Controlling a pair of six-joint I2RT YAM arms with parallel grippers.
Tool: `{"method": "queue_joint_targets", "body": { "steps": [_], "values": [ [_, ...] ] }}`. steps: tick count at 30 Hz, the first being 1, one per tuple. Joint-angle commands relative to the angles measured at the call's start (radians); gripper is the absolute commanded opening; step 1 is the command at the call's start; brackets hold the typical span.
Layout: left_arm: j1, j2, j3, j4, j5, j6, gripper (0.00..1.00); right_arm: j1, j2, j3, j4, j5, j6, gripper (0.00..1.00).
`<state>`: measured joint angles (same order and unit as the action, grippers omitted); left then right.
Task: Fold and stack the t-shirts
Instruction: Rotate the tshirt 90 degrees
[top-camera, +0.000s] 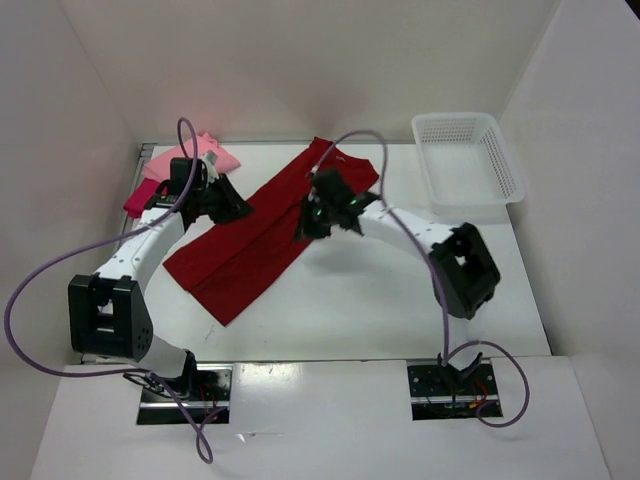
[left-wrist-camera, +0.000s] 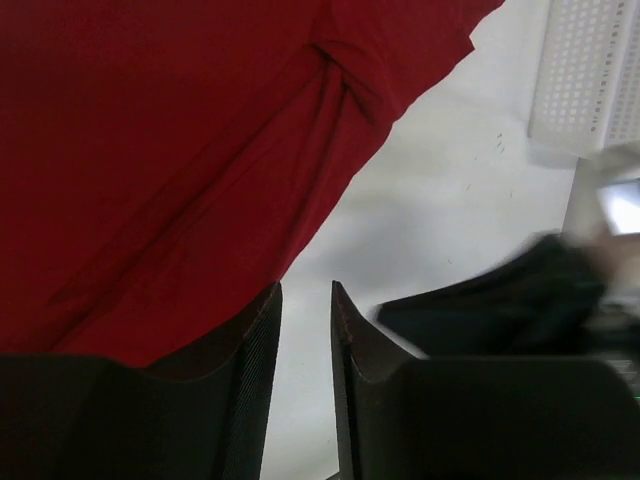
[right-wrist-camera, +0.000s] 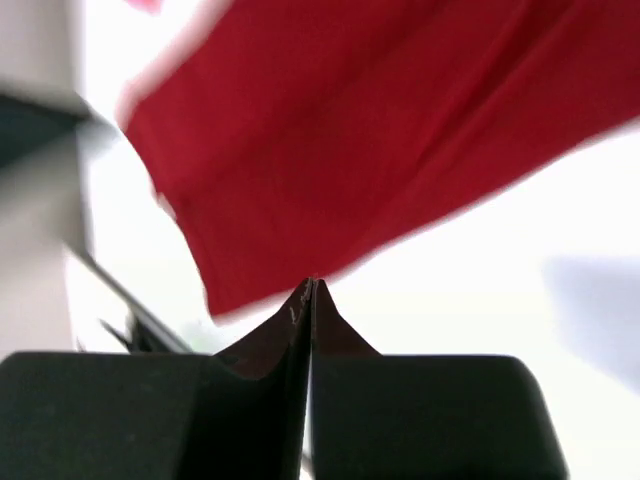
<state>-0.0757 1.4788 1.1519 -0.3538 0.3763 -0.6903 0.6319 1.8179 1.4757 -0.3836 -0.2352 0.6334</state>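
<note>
A dark maroon red t-shirt lies folded into a long strip, running diagonally across the middle of the table. In the left wrist view its cloth fills the upper left. A light pink t-shirt is bunched at the back left corner, and a bright magenta t-shirt shows beside it under the left arm. My left gripper hangs over the strip's left edge with its jaws a little apart and only bare table between them. My right gripper is shut on nothing, just off the strip's right edge.
A white mesh basket stands at the back right and also shows in the left wrist view as the basket. White walls close in the table at the left, back and right. The right arm appears blurred in the left wrist view.
</note>
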Motion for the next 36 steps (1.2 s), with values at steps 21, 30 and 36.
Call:
{"method": "queue_joint_targets", "body": {
  "steps": [21,30,36],
  "values": [
    [-0.003,0.049,-0.090,0.052,0.030,0.026,0.35,0.049,0.341,-0.078,0.193,-0.050,0.148,0.04],
    [-0.067,0.179,0.000,0.061,0.021,0.044,0.36,-0.184,-0.027,-0.420,-0.033,-0.078,-0.107,0.00],
    [-0.110,0.354,0.199,0.061,-0.013,0.067,0.39,-0.314,-0.147,-0.491,-0.172,-0.027,-0.161,0.14]
  ]
}}
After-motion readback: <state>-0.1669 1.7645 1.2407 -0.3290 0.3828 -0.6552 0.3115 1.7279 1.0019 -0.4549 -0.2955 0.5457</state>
